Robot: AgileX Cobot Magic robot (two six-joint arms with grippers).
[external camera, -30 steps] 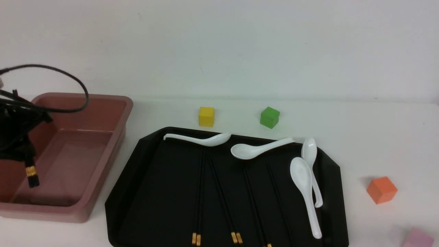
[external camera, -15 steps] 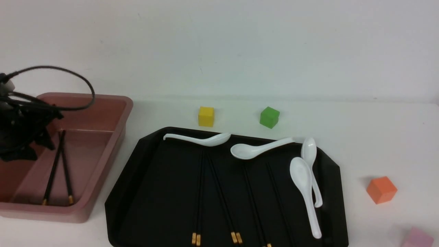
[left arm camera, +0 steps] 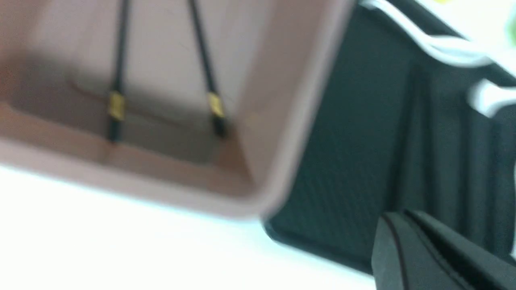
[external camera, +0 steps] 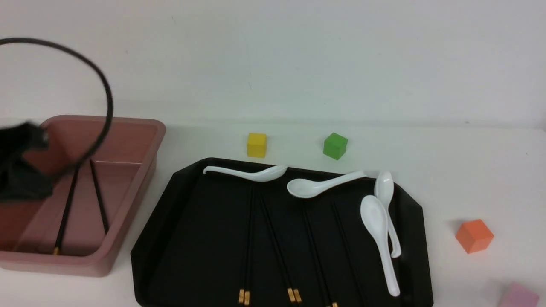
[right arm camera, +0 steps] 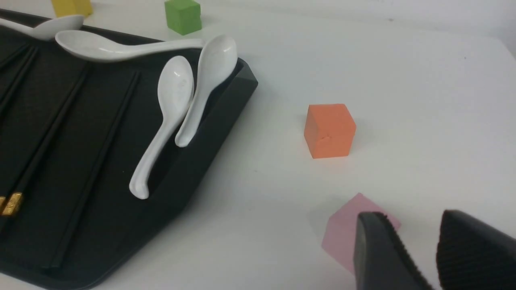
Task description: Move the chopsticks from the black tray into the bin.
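Observation:
The dusty-pink bin [external camera: 140,170] stands at the left and holds two black chopsticks [external camera: 68,204], seen with their gold bands in the left wrist view [left arm camera: 117,105]. The black tray [external camera: 179,238] holds several more chopsticks [external camera: 277,247] lying lengthwise, gold bands toward me. My left gripper [external camera: 21,187] is a blurred black shape over the bin's left part; in its wrist view [left arm camera: 397,214] the jaws look pressed together with nothing between them. My right gripper [right arm camera: 411,215] is open and empty above the table, right of the tray, and does not show in the front view.
Several white spoons [external camera: 377,230] lie across the tray's far and right parts. A yellow cube [external camera: 257,145] and a green cube [external camera: 335,146] stand behind the tray. An orange cube [external camera: 474,236] and a pink cube [right arm camera: 346,233] are on the right. A black cable [external camera: 102,85] loops above the bin.
My left gripper let go of a pair of chopsticks, which fell and now lie in the bin. The gripper has since risen and its cable loop has swung up.

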